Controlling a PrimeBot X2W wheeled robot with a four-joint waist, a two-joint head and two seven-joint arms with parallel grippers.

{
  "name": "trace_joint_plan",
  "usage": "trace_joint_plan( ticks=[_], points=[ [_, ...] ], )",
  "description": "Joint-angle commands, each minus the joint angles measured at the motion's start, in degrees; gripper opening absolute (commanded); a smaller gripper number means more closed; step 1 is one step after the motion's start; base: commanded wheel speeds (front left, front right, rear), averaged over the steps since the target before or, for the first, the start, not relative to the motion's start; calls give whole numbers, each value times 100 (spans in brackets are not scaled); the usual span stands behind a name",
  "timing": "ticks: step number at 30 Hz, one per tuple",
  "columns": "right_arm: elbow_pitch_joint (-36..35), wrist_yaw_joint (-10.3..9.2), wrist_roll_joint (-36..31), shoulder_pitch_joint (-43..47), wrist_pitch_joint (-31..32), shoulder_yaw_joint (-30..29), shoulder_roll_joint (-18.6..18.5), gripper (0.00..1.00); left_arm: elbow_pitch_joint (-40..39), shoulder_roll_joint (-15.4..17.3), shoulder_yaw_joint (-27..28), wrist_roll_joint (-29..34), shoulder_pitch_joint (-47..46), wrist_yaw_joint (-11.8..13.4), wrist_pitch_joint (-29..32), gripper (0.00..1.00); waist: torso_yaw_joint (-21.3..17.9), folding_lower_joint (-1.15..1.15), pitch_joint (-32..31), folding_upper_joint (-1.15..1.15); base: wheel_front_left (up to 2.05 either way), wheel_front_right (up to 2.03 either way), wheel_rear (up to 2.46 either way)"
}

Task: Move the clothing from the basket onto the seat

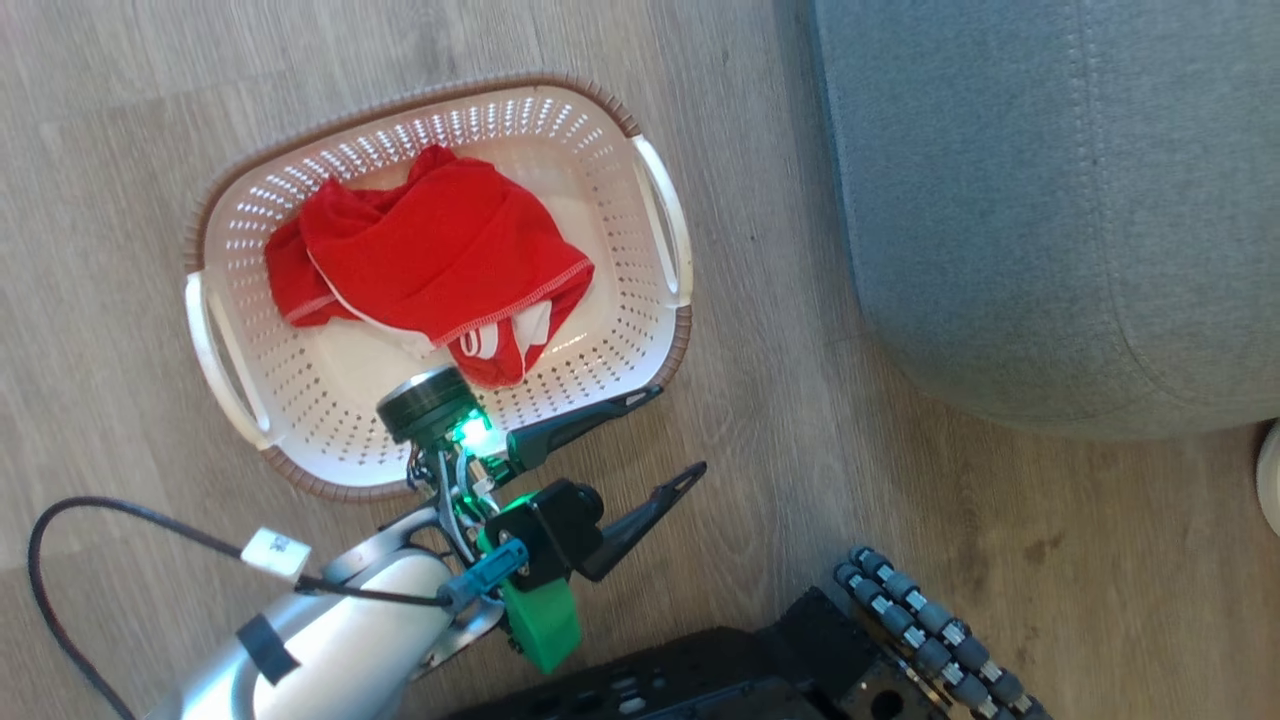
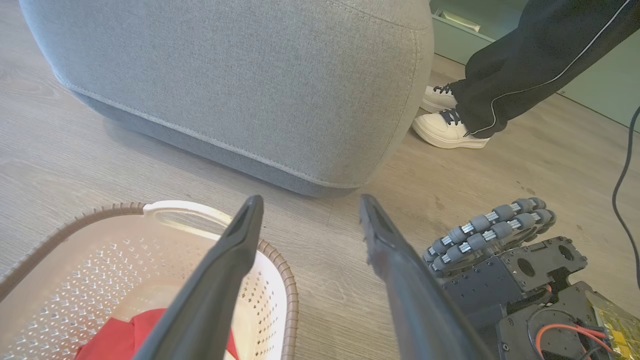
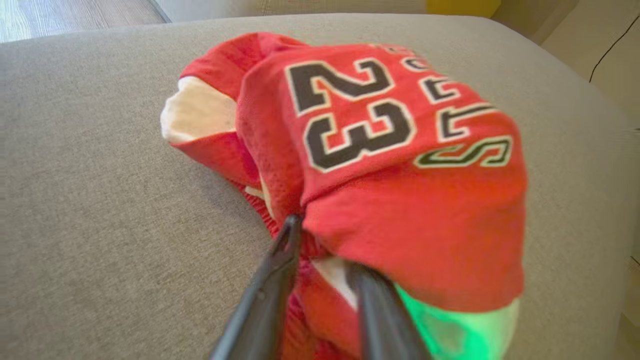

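Observation:
The cream basket (image 1: 622,112) stands on the wood floor with a crumpled red garment (image 1: 440,250) with white trim inside it. My left gripper (image 1: 678,430) hangs open and empty beside the basket's near right corner, pointing toward the grey seat (image 1: 1050,200). The left wrist view shows the left gripper (image 2: 311,202) with its jaws wide apart, over the basket rim (image 2: 280,260) and a bit of red cloth (image 2: 115,335). The red "23" jersey (image 3: 390,150) lies heaped on the seat (image 3: 100,200). My right gripper (image 3: 320,240) has a fold of it between narrowly parted fingers, one tip hidden under cloth.
A person in dark trousers and white shoes (image 2: 450,130) stands just past the seat's far corner. My base with its roller wheel (image 1: 920,630) sits on the floor below the seat. A black cable (image 1: 60,520) loops off the left forearm.

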Motion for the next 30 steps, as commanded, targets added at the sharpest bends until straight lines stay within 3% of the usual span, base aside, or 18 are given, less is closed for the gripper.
trace_joint_plan(
  ticks=[1, 7, 20, 30],
  points=[
    [-81, -2, -77, 29, -77, -71, -179, 100, -147, 1, 97, 18, 12, -8, -28, 100, 2, 0, -103, 0, 0, 0, 0],
    [2, -2, -341, 116, -27, -189, -296, 100, -59, -285, 50, -64, 21, -8, -28, 100, 26, 0, -600, 0, 0, 0, 0],
    [-83, -2, -1336, 321, -130, 320, 52, 100, 389, -806, 354, -68, 265, -8, -28, 100, -203, 0, -1958, 0, 0, 0, 0],
    [-797, -2, -991, 776, -532, 1209, 142, 100, 463, -1122, 506, 3, 528, -8, -28, 100, -381, 0, -2712, 0, 0, 0, 0]
  ],
)
